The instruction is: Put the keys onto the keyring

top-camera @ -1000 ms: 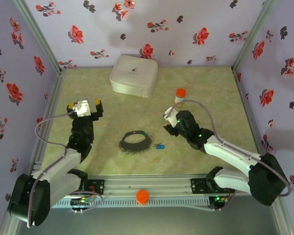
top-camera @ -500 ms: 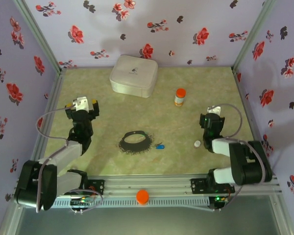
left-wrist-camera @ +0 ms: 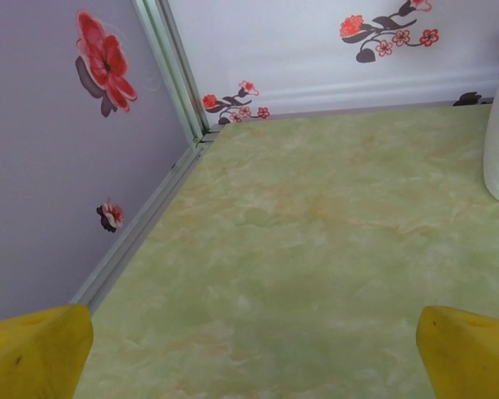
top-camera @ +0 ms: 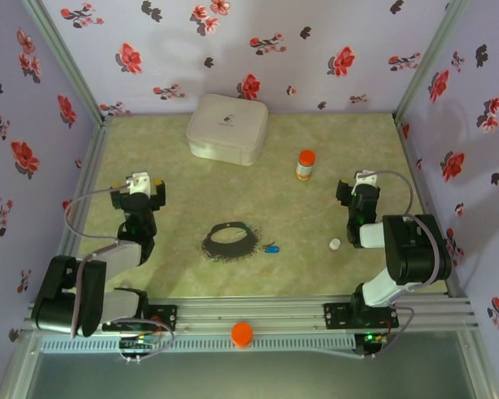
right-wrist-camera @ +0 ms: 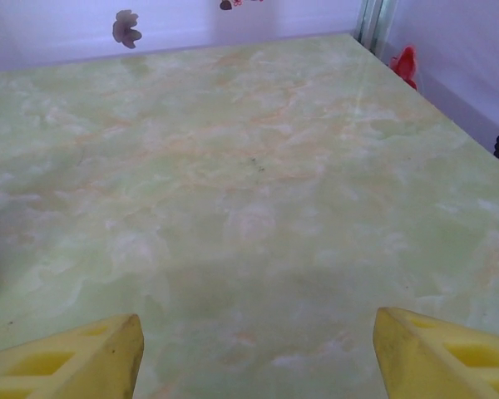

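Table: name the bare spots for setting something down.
Bare: far right corner beyond the orange-capped bottle; far left beside the white box; the middle between box and keyring. Crowded: near centre, with keyring, blue key and white cap.

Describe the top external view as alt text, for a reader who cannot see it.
A dark keyring lies in the middle of a green table, a blue-headed key just to its right. The left gripper and right gripper stand open and empty at either side. Behind are a white box and an orange-capped bottle.
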Robot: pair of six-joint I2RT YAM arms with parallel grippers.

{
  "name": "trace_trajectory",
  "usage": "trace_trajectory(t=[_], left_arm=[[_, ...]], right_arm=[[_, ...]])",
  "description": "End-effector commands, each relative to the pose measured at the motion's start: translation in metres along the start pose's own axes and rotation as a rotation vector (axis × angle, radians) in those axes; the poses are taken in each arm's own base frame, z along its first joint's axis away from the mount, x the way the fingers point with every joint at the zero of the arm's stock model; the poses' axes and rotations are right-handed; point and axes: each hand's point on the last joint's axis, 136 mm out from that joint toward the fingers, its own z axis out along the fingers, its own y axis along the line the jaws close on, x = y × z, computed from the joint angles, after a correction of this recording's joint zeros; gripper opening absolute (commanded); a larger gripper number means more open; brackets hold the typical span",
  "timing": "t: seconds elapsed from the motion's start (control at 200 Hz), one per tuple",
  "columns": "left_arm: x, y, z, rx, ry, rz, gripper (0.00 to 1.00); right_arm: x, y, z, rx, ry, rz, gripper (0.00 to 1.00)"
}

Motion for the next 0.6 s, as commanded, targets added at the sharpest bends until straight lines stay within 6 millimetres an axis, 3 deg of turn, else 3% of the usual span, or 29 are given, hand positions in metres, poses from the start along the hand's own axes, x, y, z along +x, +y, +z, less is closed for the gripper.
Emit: trace_trajectory(t=[0.0,0.05,0.15,0.195,0.385,0.595], left_arm=[[0.011,-0.001,0.001,0.039,-0.048,-0.043,1.0],[0.011,-0.001,0.006,0.037,-0.062,-0.046,1.0],[0.038,-0.01,0.021,0.102,-0.004,-0.066,1.0],[0.032,-0.011,0.023,0.108,-0.049,-0.063,1.0],[0.038,0.002,0.019,0.068,-0.026,-0.106,1.0],[0.038,-0.003,0.015,0.097,-0.044,-0.098,1.0]], right_arm=[[-0.005,0.005,0.0,-0.032,-0.005,0.022,0.74],[-0.004,0.004,0.001,-0.03,-0.002,0.023,0.74],[-0.005,0.004,0.001,-0.032,-0.002,0.025,0.74],[-0.005,0.004,0.001,-0.032,-0.002,0.025,0.74],[-0.004,0.003,0.002,-0.029,0.004,0.029,0.75],[-0.004,0.003,0.002,-0.028,0.004,0.031,0.75]])
